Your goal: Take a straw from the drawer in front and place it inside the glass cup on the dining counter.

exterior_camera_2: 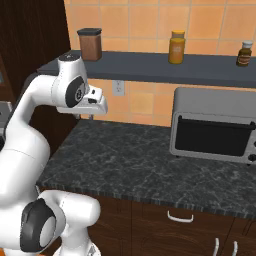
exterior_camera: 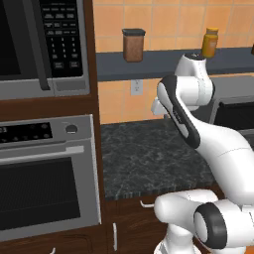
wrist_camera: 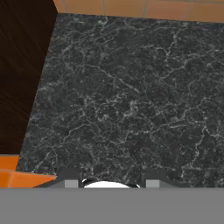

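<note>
The drawer (exterior_camera_2: 181, 216) sits shut under the dark speckled worktop (exterior_camera_2: 150, 165), its curved silver handle showing; anything inside is hidden. In the hand view the tool (wrist_camera: 109, 183) is cut off at the bottom edge, two dark fingertips (wrist_camera: 68, 180) barely rising over bare granite, apart with nothing between them. How wide they stand is hard to judge. Three jars stand on the shelf (exterior_camera_2: 150, 67); one toaster oven (exterior_camera_2: 215, 125) sits on the worktop, one microwave (exterior_camera: 42, 47) above one wall oven (exterior_camera: 47, 173)
</note>
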Available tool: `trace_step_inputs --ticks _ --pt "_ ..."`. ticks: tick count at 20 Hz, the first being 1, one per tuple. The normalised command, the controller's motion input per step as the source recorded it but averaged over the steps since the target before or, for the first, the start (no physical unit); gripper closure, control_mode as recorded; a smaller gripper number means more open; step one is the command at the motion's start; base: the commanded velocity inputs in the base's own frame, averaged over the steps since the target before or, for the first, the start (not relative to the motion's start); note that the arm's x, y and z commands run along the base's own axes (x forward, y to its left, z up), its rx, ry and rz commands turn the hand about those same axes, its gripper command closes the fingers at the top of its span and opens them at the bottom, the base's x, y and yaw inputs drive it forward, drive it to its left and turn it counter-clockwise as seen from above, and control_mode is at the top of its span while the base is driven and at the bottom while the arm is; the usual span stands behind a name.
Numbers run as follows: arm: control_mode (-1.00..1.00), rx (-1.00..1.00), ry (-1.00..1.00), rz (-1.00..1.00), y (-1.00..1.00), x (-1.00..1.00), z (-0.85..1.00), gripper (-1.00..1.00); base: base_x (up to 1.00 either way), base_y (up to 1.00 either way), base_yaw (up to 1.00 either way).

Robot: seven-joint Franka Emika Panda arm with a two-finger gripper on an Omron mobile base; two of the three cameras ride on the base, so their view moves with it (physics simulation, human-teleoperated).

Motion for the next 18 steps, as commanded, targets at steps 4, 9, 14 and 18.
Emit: trace_step_inputs --ticks 4,9,14,18 --pt "-1.0 0.0 -0.05 0.0 0.0 -0.4 -0.02 -1.0 0.0 0.0 0.0" --pt "-1.0 0.01 0.0 0.0 0.0 -0.83 -0.4 -1.0 0.0 0.0 0.0" --pt "-1.0 0.03 0.0 0.0 0.0 -0.47 -0.4 -1.0 0.0 0.0 0.0" --pt "-1.0 0.02 0.0 0.0 0.0 -0.23 -0.25 -1.0 0.0 0.0 0.0"
